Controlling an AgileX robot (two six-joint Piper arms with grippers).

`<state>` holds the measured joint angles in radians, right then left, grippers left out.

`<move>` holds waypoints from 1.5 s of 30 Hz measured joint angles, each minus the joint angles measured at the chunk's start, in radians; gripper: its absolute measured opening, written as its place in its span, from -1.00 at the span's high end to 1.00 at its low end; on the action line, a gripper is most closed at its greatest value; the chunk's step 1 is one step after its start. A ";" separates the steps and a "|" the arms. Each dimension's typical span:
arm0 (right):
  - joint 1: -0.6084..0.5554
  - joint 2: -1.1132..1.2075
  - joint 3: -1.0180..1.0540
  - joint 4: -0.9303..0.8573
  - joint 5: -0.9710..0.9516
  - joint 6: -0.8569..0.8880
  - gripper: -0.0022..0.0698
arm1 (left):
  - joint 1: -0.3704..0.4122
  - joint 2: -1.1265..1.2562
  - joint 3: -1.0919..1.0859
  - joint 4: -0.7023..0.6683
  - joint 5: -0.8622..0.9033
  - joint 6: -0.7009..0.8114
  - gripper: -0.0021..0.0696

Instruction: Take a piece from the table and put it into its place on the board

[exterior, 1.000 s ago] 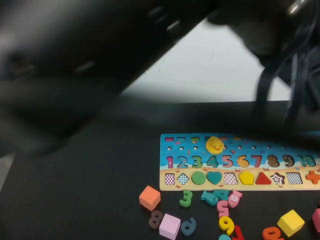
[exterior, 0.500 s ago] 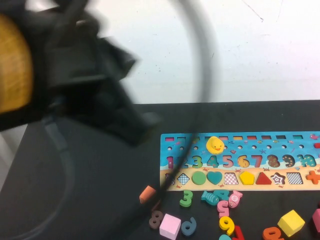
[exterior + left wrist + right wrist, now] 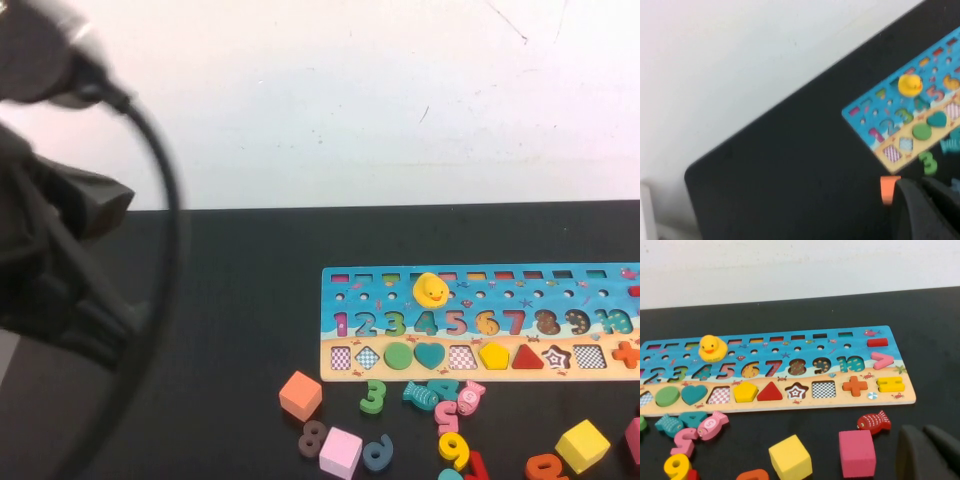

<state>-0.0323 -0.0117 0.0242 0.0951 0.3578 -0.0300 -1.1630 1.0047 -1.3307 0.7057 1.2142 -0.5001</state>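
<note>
Yellow pentagon piece (image 3: 492,355) sits in its recess on the board (image 3: 600,300), between checkered square and red triangle (image 3: 526,357). Left gripper (image 3: 927,210) high above bench; right gripper (image 3: 930,452) above bench (image 3: 200,300) near pink cube (image 3: 857,453). Fingers' opening: cannot tell.

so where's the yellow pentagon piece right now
The small flat yellow pentagon wooden piece sits in the long blue wooden board's tan shape row in the high view, right of centre, between a checkered square recess and the red triangle.

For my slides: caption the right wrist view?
Yellow pentagon seated in the board; right gripper low over the table.
</note>
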 joint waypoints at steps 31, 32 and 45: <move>0.000 0.000 0.000 0.000 0.000 0.000 0.89 | 1.029 -0.987 1.190 -0.625 -1.066 0.437 0.94; 0.000 0.000 0.000 0.000 0.000 0.000 0.89 | 1.042 -1.002 1.210 -0.647 -1.061 0.450 0.94; 0.000 0.000 0.000 0.000 0.000 0.002 0.89 | 1.112 -1.018 1.350 -0.746 -0.943 0.558 0.94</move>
<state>-0.0323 -0.0117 0.0242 0.0951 0.3578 -0.0277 -0.0511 -0.0135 0.0194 -0.0402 0.2712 0.0582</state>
